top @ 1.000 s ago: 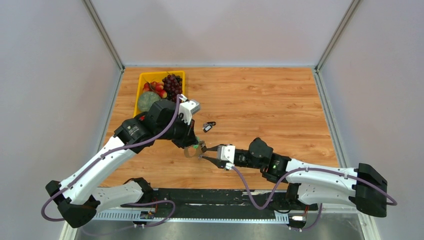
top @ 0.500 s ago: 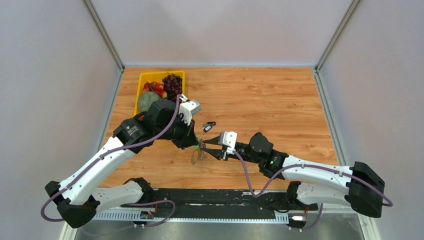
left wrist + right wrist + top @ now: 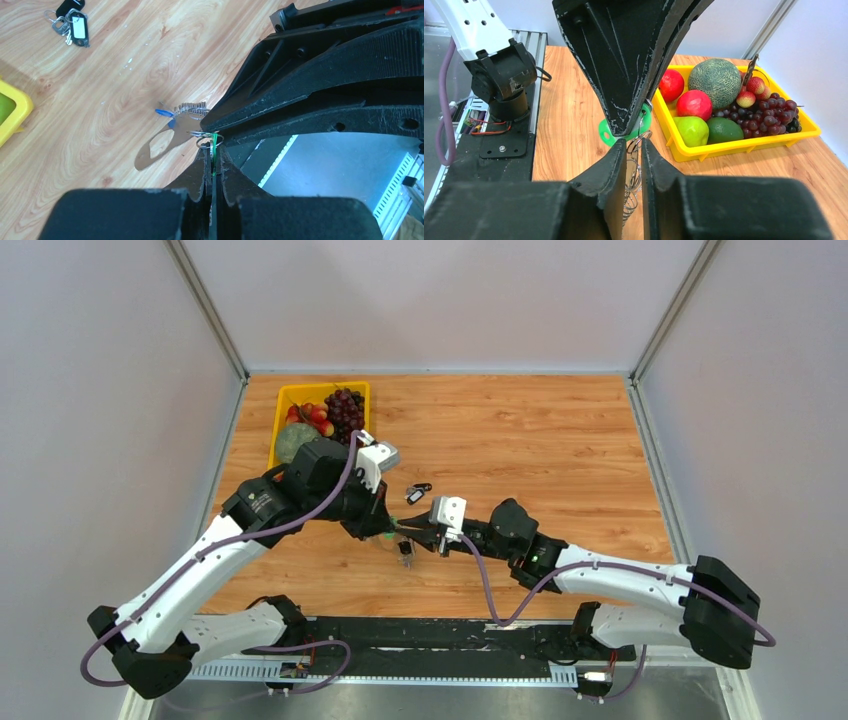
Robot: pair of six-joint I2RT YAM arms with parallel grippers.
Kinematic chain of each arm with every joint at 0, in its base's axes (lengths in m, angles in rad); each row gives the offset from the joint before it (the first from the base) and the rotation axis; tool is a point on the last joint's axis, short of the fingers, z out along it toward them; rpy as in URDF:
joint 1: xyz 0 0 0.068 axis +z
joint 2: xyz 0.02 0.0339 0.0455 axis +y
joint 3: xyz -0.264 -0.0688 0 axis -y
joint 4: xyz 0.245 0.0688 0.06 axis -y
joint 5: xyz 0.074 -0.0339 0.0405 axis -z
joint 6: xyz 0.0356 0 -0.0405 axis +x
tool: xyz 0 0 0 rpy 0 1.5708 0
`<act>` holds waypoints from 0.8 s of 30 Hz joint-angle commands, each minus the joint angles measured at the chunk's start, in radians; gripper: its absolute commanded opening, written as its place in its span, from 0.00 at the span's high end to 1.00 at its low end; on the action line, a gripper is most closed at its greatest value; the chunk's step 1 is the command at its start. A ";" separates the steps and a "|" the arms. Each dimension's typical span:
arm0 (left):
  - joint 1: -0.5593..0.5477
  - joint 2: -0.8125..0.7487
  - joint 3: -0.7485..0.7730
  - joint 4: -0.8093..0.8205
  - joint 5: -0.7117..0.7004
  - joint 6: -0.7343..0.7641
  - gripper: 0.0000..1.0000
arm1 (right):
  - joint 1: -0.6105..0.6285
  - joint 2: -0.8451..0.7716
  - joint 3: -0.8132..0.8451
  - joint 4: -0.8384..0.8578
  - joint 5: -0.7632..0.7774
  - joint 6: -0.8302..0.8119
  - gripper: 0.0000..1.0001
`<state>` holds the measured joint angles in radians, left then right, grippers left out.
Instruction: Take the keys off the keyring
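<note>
My left gripper (image 3: 213,150) is shut on the edge of a thin green key tag (image 3: 624,129), held above the table. A small wire ring (image 3: 205,140) hangs off that tag. My right gripper (image 3: 634,142) meets it head-on from the right, its jaws drawn in to a slim gap on the silvery coiled rings of the keyring (image 3: 638,165). Below both hangs the keyring's flat silvery loop (image 3: 160,145), with a blue tag (image 3: 162,113) beside it. In the top view the two grippers touch tips at mid-table (image 3: 398,531), and a small dark key (image 3: 405,550) dangles under them.
A second bunch of keys with a black fob and white tag (image 3: 418,492) lies on the wood just beyond the grippers. A yellow tray (image 3: 283,400) with melon, apples and grapes stands at the back left. The black base rail (image 3: 430,635) runs along the near edge.
The right gripper has moved up and left to the left gripper's tips and narrowed its jaws onto the rings. The left arm has barely shifted, and the hanging loop has swung.
</note>
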<state>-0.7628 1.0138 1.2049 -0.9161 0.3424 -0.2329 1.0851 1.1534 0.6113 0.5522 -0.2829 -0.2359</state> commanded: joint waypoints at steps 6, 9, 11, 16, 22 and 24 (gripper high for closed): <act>-0.004 -0.015 0.039 0.022 0.144 -0.002 1.00 | -0.005 0.012 0.040 0.053 0.001 0.003 0.98; -0.003 -0.006 0.043 0.009 0.171 -0.009 1.00 | -0.005 0.002 0.032 0.054 -0.001 -0.009 1.00; -0.004 -0.004 0.046 0.012 0.185 -0.012 1.00 | -0.004 -0.015 0.014 0.069 -0.015 -0.026 1.00; -0.003 0.001 0.060 0.037 0.161 -0.071 1.00 | -0.005 -0.081 -0.060 0.111 -0.082 -0.119 1.00; 0.033 0.053 0.105 0.019 0.197 -0.113 1.00 | -0.003 -0.177 -0.129 0.076 -0.147 -0.229 1.00; 0.039 0.067 0.107 0.021 0.228 -0.118 1.00 | -0.002 -0.199 -0.144 0.062 -0.159 -0.255 1.00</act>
<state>-0.7429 1.0622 1.2629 -0.9310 0.4988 -0.3077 1.0847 1.0046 0.4938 0.5949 -0.3737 -0.4011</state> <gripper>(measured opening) 0.028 0.005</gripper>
